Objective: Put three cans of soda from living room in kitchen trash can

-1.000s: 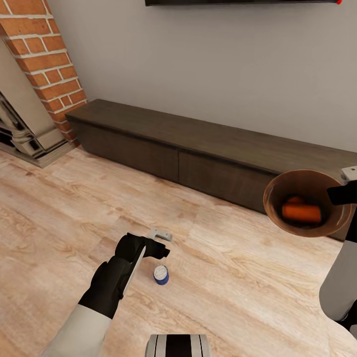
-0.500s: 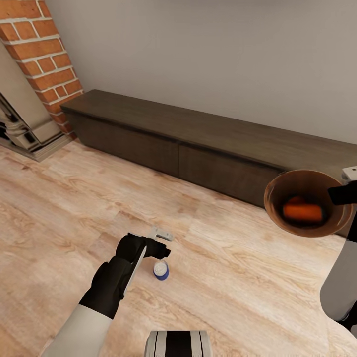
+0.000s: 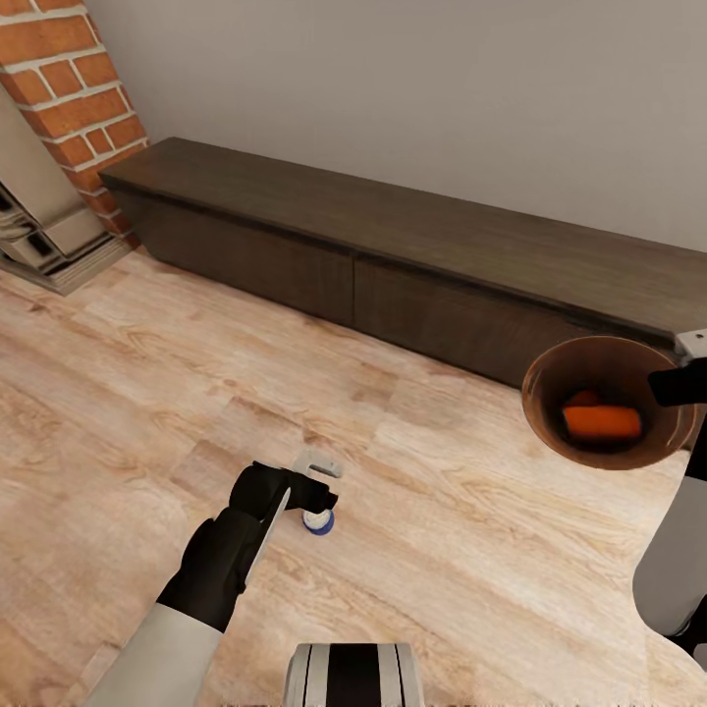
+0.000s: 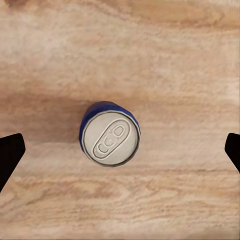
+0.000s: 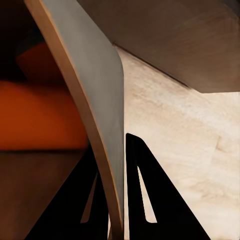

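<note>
Our left hand (image 3: 312, 488) hangs directly above the blue soda can (image 3: 316, 520), which stands upright on the light wood floor (image 3: 147, 393). In the left wrist view the can's (image 4: 110, 134) silver top sits centred between our two dark fingertips (image 4: 9, 155), which are spread wide at either side and clear of it, so this hand is released and grasping nothing. Our right hand (image 3: 678, 385) is clenched on the rim of the copper-brown trash can (image 3: 550, 432), holding it up off the floor and tilted so that its mouth faces us; the right wrist view shows the fingers (image 5: 147, 200) pinching the bin's thin wall (image 5: 95, 100), one inside and one outside. Inside the bin, just beside this hand, lie the two orange soda cans (image 3: 601, 420), one on its side in front and the other partly hidden behind it. Beyond both hands a long dark low cabinet (image 3: 393, 265) runs along the grey wall, with the brick fireplace (image 3: 59, 88) past the left hand.
</note>
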